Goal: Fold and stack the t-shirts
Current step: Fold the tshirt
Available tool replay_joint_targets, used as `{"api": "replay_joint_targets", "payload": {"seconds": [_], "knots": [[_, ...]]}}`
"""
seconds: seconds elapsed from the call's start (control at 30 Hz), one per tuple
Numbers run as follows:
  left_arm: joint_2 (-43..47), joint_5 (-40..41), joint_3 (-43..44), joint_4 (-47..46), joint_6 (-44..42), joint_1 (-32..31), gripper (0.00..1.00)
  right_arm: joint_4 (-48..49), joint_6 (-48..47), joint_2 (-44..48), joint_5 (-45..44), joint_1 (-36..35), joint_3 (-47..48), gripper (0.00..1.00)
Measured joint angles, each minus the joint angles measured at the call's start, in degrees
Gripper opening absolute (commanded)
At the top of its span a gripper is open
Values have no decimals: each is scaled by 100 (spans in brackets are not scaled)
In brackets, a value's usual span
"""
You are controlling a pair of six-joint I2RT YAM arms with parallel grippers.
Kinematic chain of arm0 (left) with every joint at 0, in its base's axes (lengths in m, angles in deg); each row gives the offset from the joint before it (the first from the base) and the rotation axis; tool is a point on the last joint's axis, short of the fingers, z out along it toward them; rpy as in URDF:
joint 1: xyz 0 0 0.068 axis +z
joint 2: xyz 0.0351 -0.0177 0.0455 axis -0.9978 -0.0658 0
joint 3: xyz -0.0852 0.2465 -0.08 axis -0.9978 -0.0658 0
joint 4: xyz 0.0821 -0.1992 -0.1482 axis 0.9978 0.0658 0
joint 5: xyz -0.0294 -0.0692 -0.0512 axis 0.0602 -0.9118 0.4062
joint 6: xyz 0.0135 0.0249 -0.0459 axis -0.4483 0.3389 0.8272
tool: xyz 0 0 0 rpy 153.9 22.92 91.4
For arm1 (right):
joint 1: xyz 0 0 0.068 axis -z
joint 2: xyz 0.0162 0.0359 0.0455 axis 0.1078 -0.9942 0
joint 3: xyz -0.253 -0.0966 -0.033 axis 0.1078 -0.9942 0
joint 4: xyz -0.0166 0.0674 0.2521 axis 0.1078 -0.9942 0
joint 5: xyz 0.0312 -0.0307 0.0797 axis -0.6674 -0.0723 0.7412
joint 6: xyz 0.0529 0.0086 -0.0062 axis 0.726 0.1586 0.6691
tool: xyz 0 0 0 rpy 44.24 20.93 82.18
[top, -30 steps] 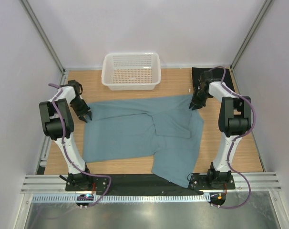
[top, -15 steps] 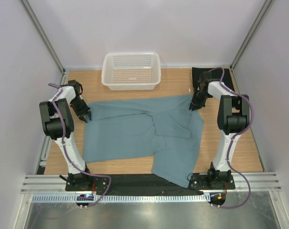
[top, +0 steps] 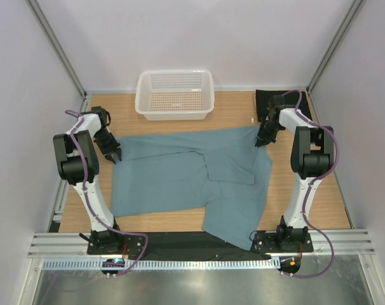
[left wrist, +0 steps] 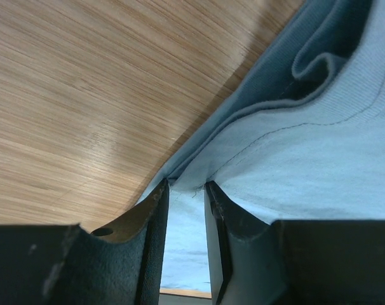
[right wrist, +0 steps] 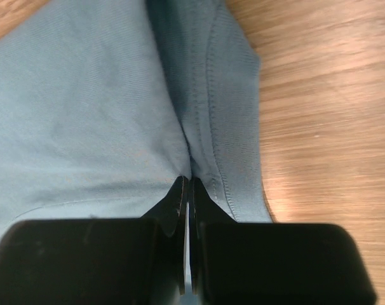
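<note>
The large teal-blue t-shirt point(top: 192, 178) lies spread on the wooden table, partly folded at its right side. My left gripper point(top: 115, 154) is at the shirt's far left corner. In the left wrist view point(left wrist: 186, 185) its jaws stand a narrow gap apart, straddling the hem corner point(left wrist: 288, 146), with cloth showing between them. My right gripper point(top: 262, 140) is at the far right corner, shut on a pinched fold of the teal shirt point(right wrist: 103, 101), as the right wrist view point(right wrist: 189, 180) shows. A black t-shirt point(top: 267, 101) lies at the back right. The cream-beige shirt is out of view.
A white mesh basket point(top: 175, 94) stands at the back middle, just beyond the shirt. The shirt's near right part hangs over the black strip point(top: 180, 240) at the table's front edge. Walls close in on the left, right and back.
My right gripper has shifted slightly back and to the right with the shirt's corner. The left gripper has not moved.
</note>
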Motion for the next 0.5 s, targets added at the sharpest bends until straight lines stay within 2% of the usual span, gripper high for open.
{"api": "replay_joint_targets", "payload": {"seconds": [0.27, 0.3, 0.33, 0.4, 0.43, 0.47, 0.5], "knots": [[-33, 4, 26, 28, -17, 2, 28, -90, -9, 107, -94, 120, -83, 1], [-39, 4, 35, 37, -17, 2, 28, -83, -24, 107, -81, 120, -81, 4], [-42, 4, 42, 46, -20, 2, 28, -85, -42, 107, -63, 125, -81, 11], [-46, 4, 50, 57, -35, 2, 32, -173, -79, 50, 2, 133, 17, 21], [-46, 2, 55, 63, -39, 2, 33, -201, -92, 28, 2, 136, 83, 23], [-44, 2, 59, 79, -39, 2, 38, -223, -107, 17, -4, 146, 138, 30], [-35, -7, 61, 92, -46, 2, 41, -260, -125, 20, -26, 155, 170, 31]]}}
